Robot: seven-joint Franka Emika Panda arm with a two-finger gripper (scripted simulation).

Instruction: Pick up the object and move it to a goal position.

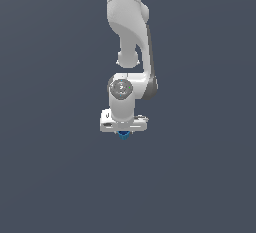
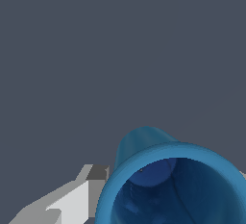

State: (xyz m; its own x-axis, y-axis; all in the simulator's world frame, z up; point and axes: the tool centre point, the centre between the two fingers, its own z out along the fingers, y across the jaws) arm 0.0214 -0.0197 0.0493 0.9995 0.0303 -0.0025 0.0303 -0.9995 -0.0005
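In the exterior view one white robot arm (image 1: 131,32) hangs straight down over a plain grey surface, its wrist pointed at the ground so the jaws can work from directly above. A single small blue cup (image 1: 123,135) peeks out just beneath the gripper (image 1: 123,133), tucked under the white hand and much narrower than it. From this angle it cannot be told whether the cup rests on the surface or is lifted clear of it, and no goal marker shows anywhere. The fingers themselves are hidden behind the hand here.

In the wrist view the same cup (image 2: 168,180) fills the lower part of the picture, its open mouth and dark blue hollow turned toward the camera, which suggests it sits right between the jaws, very close to the lens. One grey-and-white finger (image 2: 72,201) lies just beside the cup's rim; a sliver of what may be the second finger shows at the far edge. The finger appears to press the cup's wall, so the jaws look clamped on it, probably for carrying

Count: one arm, one cup, one finger plainly seen
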